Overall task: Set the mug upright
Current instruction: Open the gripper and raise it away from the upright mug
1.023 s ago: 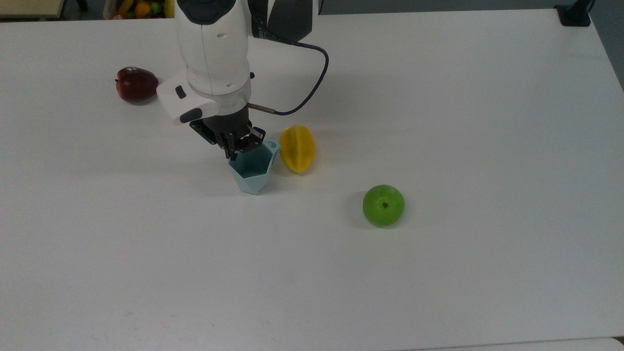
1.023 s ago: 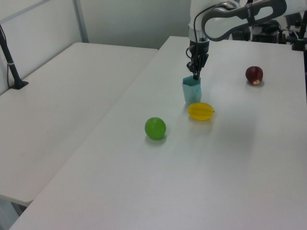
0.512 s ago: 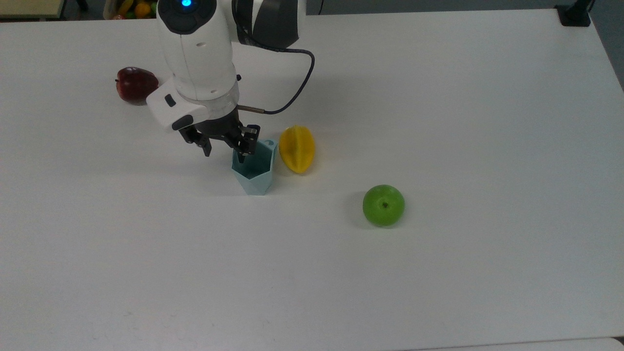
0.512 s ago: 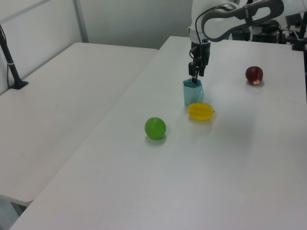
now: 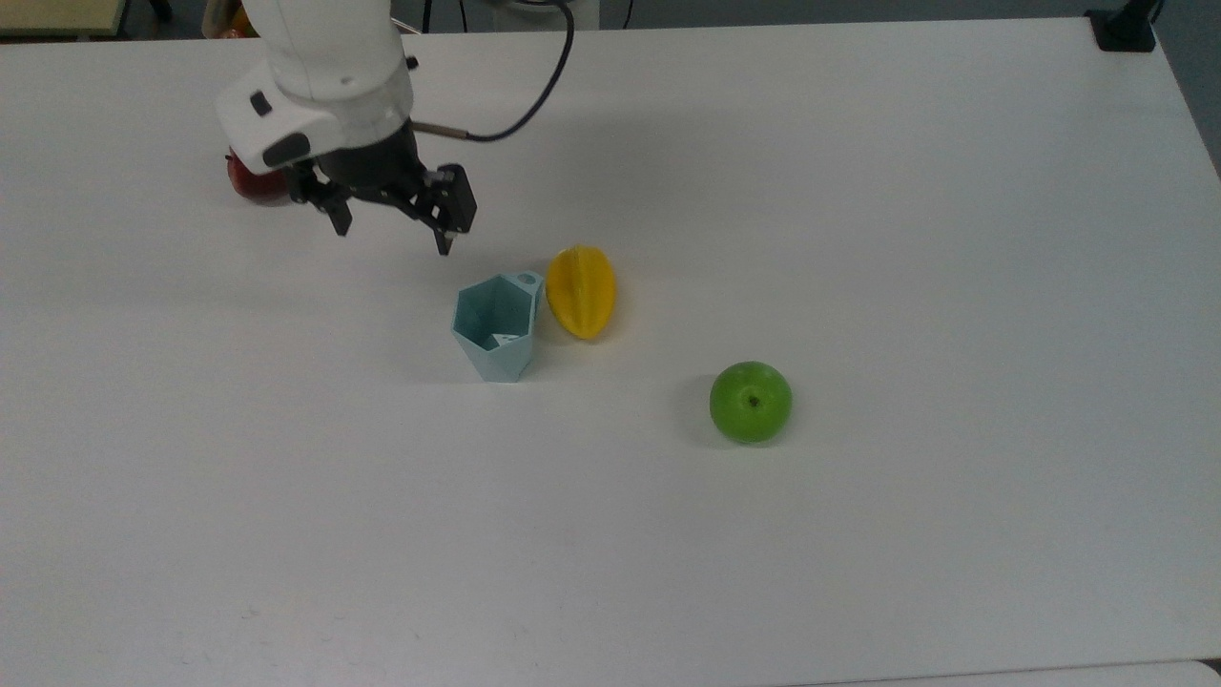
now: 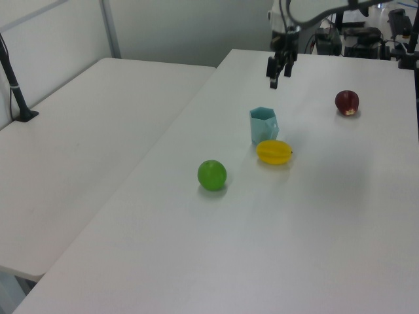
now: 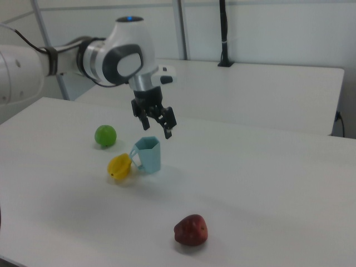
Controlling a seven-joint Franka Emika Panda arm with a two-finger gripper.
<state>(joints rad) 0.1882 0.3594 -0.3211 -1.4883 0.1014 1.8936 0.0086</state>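
Observation:
The pale teal faceted mug (image 5: 496, 326) stands upright on the white table (image 5: 858, 191), mouth up, with its handle tab toward the yellow fruit. It also appears in the left view (image 6: 263, 124) and the right view (image 7: 148, 154). My gripper (image 5: 393, 239) hangs open and empty above the table, up and to the top view's left of the mug. It is clear of the rim in the left view (image 6: 278, 75) and the right view (image 7: 157, 129).
A yellow starfruit (image 5: 581, 291) lies touching or nearly touching the mug's handle side. A green apple (image 5: 751, 402) sits further to the top view's right. A red apple (image 5: 250, 187) lies behind the gripper, partly hidden by the wrist. A second white table (image 6: 78, 144) adjoins.
The gripper was shut on the mug's rim, then opened, released it and rose away toward the top view's upper left. The mug stays upright in place.

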